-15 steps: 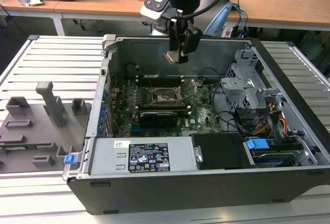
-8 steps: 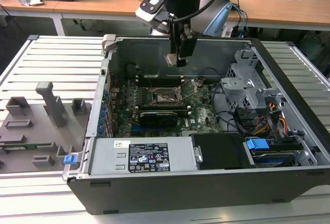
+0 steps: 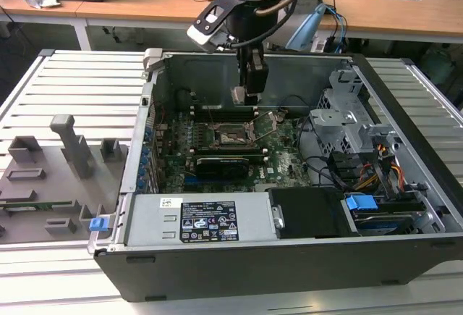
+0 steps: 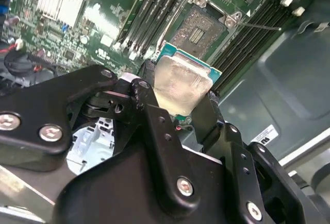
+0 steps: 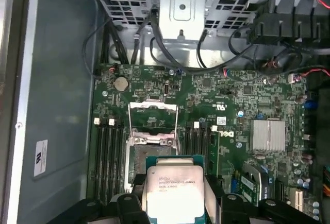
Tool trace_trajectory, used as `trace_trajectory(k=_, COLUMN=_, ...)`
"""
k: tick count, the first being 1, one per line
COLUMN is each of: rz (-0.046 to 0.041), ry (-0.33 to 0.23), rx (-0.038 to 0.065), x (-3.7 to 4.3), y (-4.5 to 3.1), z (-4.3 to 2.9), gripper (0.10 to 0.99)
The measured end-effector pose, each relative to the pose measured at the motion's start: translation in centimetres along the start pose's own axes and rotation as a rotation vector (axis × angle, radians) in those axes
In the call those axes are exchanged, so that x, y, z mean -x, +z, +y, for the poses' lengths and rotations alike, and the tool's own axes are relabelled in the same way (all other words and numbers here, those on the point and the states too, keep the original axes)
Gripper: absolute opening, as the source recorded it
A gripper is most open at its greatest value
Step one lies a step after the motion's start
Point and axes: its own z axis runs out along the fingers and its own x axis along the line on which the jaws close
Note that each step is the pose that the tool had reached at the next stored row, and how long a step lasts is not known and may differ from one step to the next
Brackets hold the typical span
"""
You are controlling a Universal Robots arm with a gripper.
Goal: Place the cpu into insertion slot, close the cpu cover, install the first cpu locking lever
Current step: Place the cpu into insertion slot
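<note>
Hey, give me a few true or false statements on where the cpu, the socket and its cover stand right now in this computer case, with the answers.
1. The gripper is shut on the cpu. True.
2. The cpu sits in the insertion slot. False: it is held above the board, and the slot's pin field is bare.
3. The cpu cover is closed over the slot. False: it is swung open, away from the slot.
4. The motherboard lies inside an open computer case. True.
</note>
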Motion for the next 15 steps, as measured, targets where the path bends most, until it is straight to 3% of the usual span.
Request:
trace_trajectory(k=5, rz=-0.0007, ry=0.009, rx=0.000, x=-0.04, y=1.35, z=-0.60, gripper=0.529)
trace_trajectory(k=15, rz=-0.0007, ry=0.009, rx=0.000, x=-0.03, y=1.90, z=-0.70, gripper=0.529)
